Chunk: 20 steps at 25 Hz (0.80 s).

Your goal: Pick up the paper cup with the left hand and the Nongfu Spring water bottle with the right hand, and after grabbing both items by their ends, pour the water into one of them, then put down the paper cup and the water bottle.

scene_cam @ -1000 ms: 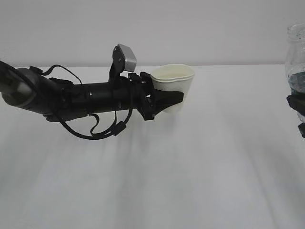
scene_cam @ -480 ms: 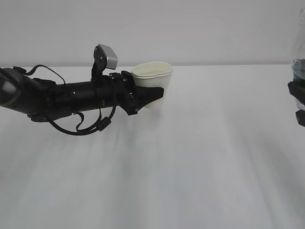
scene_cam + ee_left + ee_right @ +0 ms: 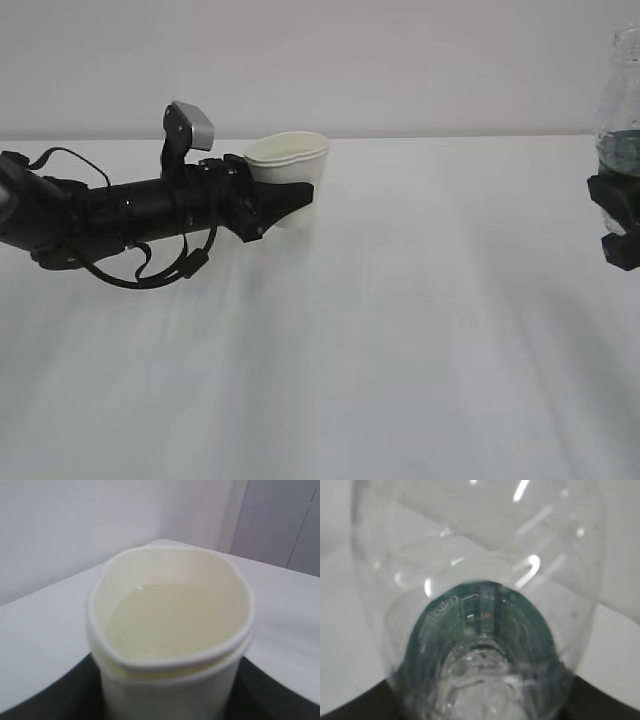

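From outside, the left hand (image 3: 285,205) has its jaws clenched on the paper cup (image 3: 287,165) low over the table (image 3: 400,330), while the right hand (image 3: 617,222) grips the Nongfu Spring water bottle (image 3: 620,100) at the far right edge. The left wrist view shows water (image 3: 175,622) in the cup, so it should be lowered level and slowly before release. The right wrist view shows the bottle upright between the jaws; keep it so.

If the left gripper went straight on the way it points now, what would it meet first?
Nothing close: the left gripper, shut on the paper cup, points right over the bare table. The bottle stands far off, perhaps in line; depth is unclear.

Bright diffuse light, soft shadows; wrist views blurred.
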Each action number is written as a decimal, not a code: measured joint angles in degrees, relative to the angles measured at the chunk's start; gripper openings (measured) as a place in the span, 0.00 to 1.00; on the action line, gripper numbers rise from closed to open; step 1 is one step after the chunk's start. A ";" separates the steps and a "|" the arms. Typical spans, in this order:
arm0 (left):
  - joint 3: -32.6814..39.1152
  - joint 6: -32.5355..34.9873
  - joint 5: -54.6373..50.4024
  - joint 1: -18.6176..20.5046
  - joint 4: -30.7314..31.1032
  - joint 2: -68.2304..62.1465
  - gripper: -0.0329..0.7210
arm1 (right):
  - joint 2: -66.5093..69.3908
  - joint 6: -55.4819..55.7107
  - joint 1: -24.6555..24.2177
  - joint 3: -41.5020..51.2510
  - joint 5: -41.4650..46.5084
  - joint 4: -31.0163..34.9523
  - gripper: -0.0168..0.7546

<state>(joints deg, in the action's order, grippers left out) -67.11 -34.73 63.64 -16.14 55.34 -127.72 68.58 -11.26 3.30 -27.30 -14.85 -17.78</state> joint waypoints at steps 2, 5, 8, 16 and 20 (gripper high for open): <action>0.52 0.45 0.00 0.36 -0.35 0.00 0.60 | 0.96 0.15 0.00 0.00 -0.48 0.09 0.49; 1.17 1.07 0.02 1.41 -0.92 0.00 0.60 | 2.13 0.37 0.00 0.00 -1.51 0.13 0.49; 1.55 1.60 0.24 2.67 -1.06 0.00 0.59 | 3.18 0.49 0.00 0.00 -2.38 0.13 0.49; 3.43 2.56 0.69 6.96 -3.16 0.00 0.59 | 5.14 0.62 0.00 0.00 -3.90 0.13 0.49; 6.57 5.85 0.69 9.15 -6.08 0.00 0.59 | 5.24 0.72 0.00 0.00 -4.61 0.13 0.49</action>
<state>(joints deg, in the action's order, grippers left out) -60.53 -28.88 64.32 -6.98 49.26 -127.72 73.82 -10.54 3.30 -27.30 -19.47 -17.64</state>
